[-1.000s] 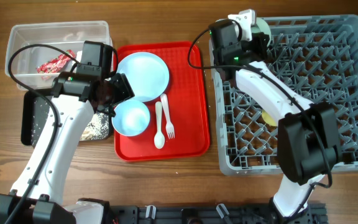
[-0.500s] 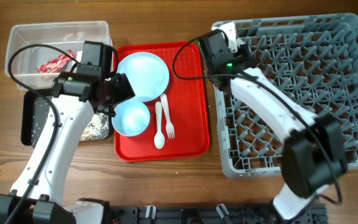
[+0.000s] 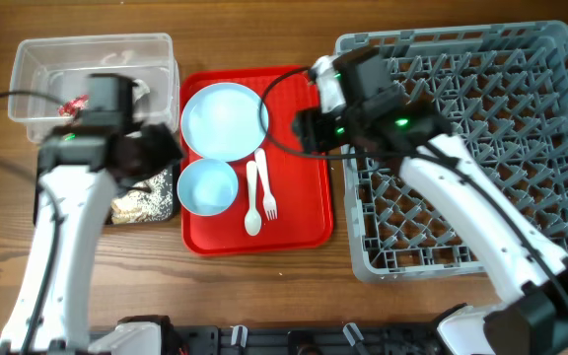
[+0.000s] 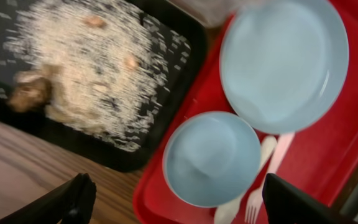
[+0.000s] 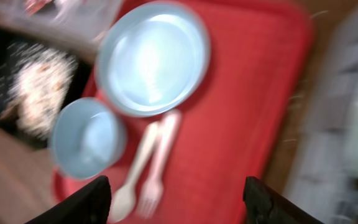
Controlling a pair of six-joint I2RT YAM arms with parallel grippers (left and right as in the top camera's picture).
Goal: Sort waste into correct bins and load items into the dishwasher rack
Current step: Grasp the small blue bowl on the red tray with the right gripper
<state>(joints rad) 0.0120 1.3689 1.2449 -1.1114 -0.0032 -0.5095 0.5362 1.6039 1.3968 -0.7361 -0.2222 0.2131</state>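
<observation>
On the red serving tray (image 3: 299, 212) lie a pale blue plate (image 3: 225, 120), a pale blue bowl (image 3: 208, 186), a white spoon (image 3: 252, 205) and a white fork (image 3: 265, 187). My left gripper (image 3: 161, 150) hovers open over the black tray (image 3: 42, 192), which holds rice-like scraps (image 3: 148, 202). The left wrist view shows the bowl (image 4: 211, 158) below and between the spread fingers, untouched. My right gripper (image 3: 306, 128) hangs open over the red tray's right side, and the fork (image 5: 157, 171) lies below it. A red wrapper (image 3: 71, 102) sits in the clear tub (image 3: 37, 54).
The grey dishwasher rack (image 3: 501, 128) fills the right side, and the right arm reaches across its left part. The clear tub stands behind the black tray at the far left. Bare wood shows in front of the trays.
The right gripper opened and swung left from the rack's back-left corner to above the red tray. The left gripper drew back left from the bowl toward the black tray and opened wider.
</observation>
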